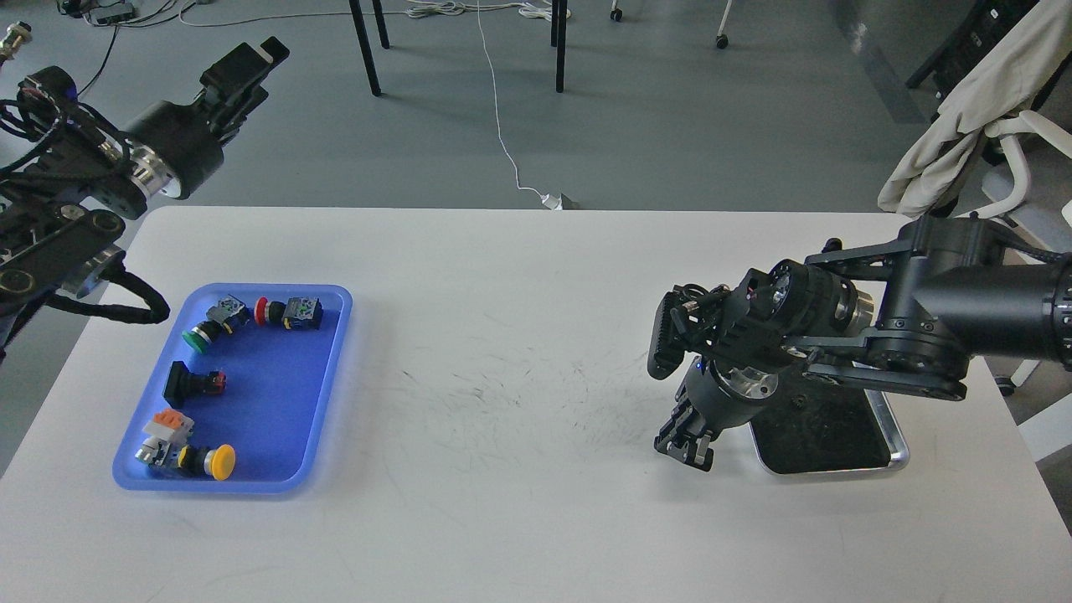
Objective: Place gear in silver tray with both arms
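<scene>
The silver tray (888,452) lies at the right of the white table, and my right arm covers its far and left parts. My right gripper (685,442) points down at the table just left of the tray's left rim; it is dark and small, and its fingers are close together. No part shows in it. My left gripper (244,71) is raised beyond the table's far left corner, over the floor, pointing up and right. Its fingers overlap in this view. Several push-button and switch parts (209,385) lie in a blue plastic tray (285,419) at the left.
The table's middle (502,385) shows only dark scuff marks. A chair with a beige cloth (963,109) stands past the far right corner. Table legs and a white cable (502,142) are on the floor behind.
</scene>
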